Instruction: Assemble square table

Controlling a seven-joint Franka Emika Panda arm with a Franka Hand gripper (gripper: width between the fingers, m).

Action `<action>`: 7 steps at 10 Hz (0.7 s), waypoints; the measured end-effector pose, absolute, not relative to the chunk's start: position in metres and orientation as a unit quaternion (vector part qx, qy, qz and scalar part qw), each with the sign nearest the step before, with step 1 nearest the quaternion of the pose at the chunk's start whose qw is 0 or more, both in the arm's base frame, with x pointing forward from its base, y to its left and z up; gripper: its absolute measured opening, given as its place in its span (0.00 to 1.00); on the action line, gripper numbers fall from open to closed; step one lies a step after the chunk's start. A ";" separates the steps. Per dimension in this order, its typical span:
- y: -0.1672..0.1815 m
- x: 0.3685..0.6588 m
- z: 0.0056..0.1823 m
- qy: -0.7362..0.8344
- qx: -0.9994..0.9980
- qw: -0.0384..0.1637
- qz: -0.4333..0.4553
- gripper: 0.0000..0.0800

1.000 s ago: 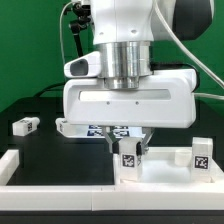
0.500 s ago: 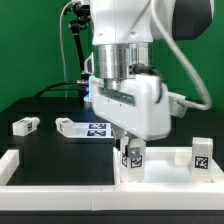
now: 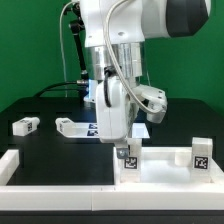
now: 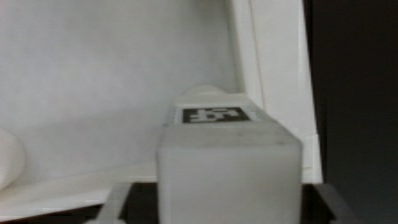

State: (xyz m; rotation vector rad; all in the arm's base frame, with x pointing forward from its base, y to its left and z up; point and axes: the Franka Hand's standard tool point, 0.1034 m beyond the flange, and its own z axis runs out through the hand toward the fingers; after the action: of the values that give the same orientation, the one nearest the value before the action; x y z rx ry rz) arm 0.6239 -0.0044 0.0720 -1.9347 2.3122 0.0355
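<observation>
The square table top (image 3: 165, 172) is a white rimmed plate at the front of the exterior view's right. A white tagged leg block (image 3: 128, 161) stands upright on its near left corner. My gripper (image 3: 126, 150) comes straight down on it and is shut on its upper part. In the wrist view the same leg (image 4: 222, 160) fills the middle between my jaws, with the table top (image 4: 107, 80) behind it. A second leg (image 3: 202, 153) stands on the top's right side. A third leg (image 3: 25, 126) lies on the black table at the left.
The marker board (image 3: 88, 127) lies behind the arm at mid-table. A long white border rail (image 3: 50, 172) runs along the front left. A green wall stands behind, with cables hanging at the arm's back.
The hand has turned about its vertical axis, from broad side facing the camera to nearly edge on. The held leg has stayed at the same spot on the table top.
</observation>
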 end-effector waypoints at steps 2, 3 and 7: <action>-0.003 0.628 0.075 0.691 -0.720 0.061 -0.009 0.67; -0.001 0.633 0.077 0.611 -0.788 0.063 -0.026 0.67; 0.001 0.631 0.074 0.465 -0.882 0.055 -0.043 0.81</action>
State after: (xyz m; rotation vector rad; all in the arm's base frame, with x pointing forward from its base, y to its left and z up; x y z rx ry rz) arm 0.6308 0.0010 0.0737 -2.6797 1.4132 -0.1312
